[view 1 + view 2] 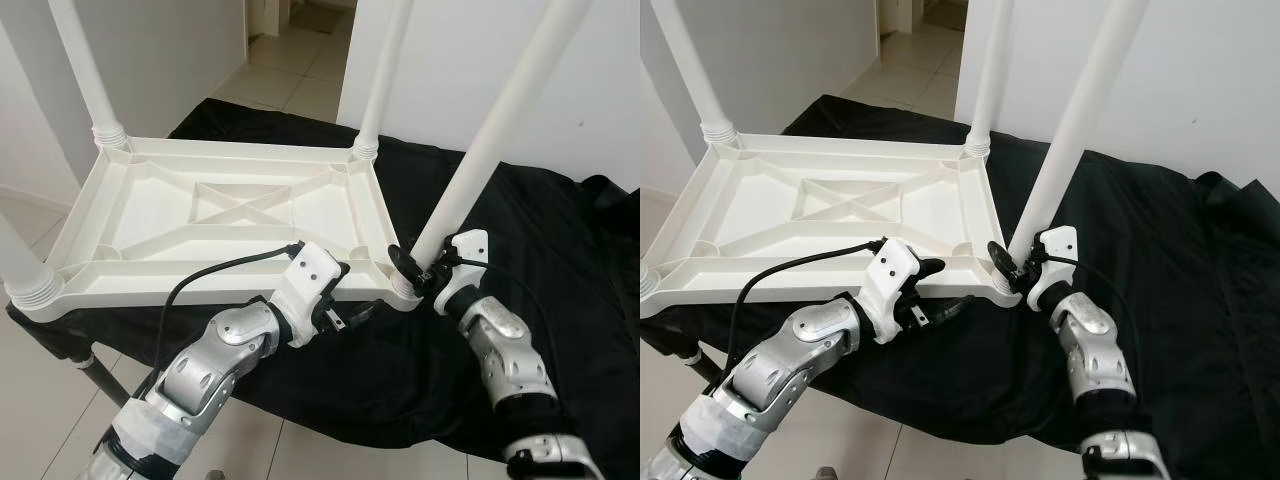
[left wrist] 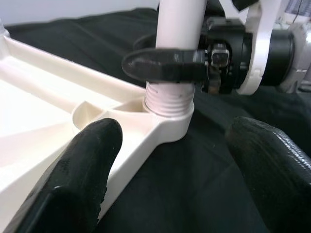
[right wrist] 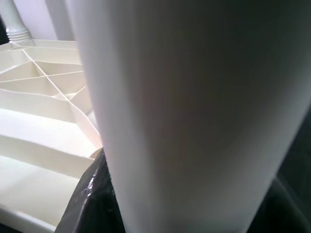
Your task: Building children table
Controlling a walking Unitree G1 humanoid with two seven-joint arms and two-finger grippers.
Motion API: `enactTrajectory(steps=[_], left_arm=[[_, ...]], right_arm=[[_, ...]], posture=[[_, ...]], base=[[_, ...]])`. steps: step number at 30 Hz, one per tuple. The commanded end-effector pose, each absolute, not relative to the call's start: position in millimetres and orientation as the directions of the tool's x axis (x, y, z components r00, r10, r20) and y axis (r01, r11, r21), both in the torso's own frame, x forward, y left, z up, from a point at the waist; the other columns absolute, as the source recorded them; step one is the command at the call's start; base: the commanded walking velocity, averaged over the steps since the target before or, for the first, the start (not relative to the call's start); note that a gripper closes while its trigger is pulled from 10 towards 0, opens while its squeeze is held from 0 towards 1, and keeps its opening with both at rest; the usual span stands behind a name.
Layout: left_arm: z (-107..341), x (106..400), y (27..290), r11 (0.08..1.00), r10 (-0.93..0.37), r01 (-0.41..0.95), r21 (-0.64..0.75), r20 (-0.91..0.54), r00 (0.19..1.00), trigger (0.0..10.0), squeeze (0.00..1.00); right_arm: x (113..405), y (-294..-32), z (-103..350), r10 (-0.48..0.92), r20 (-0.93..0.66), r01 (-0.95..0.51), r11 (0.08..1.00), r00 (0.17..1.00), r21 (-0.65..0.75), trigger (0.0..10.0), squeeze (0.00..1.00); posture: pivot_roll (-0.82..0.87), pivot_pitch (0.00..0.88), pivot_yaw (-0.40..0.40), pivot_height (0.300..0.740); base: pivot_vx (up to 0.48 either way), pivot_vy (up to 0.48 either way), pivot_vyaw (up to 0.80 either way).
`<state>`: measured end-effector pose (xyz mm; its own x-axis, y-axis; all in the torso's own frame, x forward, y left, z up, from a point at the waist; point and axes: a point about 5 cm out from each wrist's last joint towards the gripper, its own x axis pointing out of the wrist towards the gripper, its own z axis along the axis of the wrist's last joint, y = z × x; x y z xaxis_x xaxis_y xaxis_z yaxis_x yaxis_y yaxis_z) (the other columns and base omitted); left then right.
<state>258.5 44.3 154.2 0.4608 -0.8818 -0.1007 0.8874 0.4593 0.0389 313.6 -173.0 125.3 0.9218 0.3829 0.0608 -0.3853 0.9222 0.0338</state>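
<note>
- The white plastic table top lay upside down on a black cloth, so its ribbed underside and the four corner sockets faced up. I judge this was done so the legs could be screwed in from above.
- The cloth covered a low support, and the tiled floor was visible behind and below it.
- Three legs stood upright in their sockets: the far-left leg, the far-right leg and the near-left leg.
- The fourth leg stood in the near-right corner socket and leaned a little to the right. Some turns of its thread were visible above the socket, so it looked not fully screwed down.
- The right gripper held this leg low, just above the thread, with its fingers closed around the tube. Such a low hold probably gave good control for turning.
- The left gripper was just beside the same corner, at the near edge of the top. Its fingers were spread wide and held nothing; it seemed ready to steady the top.
- The sockets were the only containers here, and each had one leg in it.
</note>
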Motion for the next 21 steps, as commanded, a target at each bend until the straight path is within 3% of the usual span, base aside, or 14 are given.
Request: enactTrajectory(steps=[1,8,11,18,21], left_arm=[[152,257,44,0.38,-0.918,0.925,0.008,-0.122,0.378,10.0,0.0],[152,261,50,0.41,-0.905,0.912,-0.004,-0.131,0.406,10.0,0.0],[151,265,51,0.426,-0.894,0.905,0.009,-0.147,0.422,10.0,0.0],[152,266,51,0.429,-0.893,0.903,0.007,-0.146,0.426,10.0,0.0],[152,266,51,0.429,-0.893,0.903,0.008,-0.148,0.426,10.0,0.0]], right_arm=[[311,-176,122,0.335,0.041,-0.337,0.94,0.941,0.056,10.0,0.0],[305,-173,120,0.191,0.008,-0.191,0.978,0.982,0.078,10.0,0.0],[291,-162,107,-0.014,-0.05,0.02,0.994,0.999,0.111,10.0,0.0],[286,-151,107,-0.138,-0.073,0.148,0.975,0.988,0.166,10.0,0.0],[287,-142,111,-0.13,-0.06,0.139,0.974,0.99,0.18,10.0,0.0]], posture=[[0.02,0.0,-0.09,0.74],[0.0,0.0,-0.082,0.74],[-0.01,0.0,-0.076,0.74],[-0.02,0.0,-0.072,0.74],[-0.02,0.0,-0.072,0.74]], base=[[0.0,0.0,0.0],[0.0,0.0,0.0],[0.0,0.0,0.0],[0.0,0.0,0.0],[0.0,0.0,0.0]])
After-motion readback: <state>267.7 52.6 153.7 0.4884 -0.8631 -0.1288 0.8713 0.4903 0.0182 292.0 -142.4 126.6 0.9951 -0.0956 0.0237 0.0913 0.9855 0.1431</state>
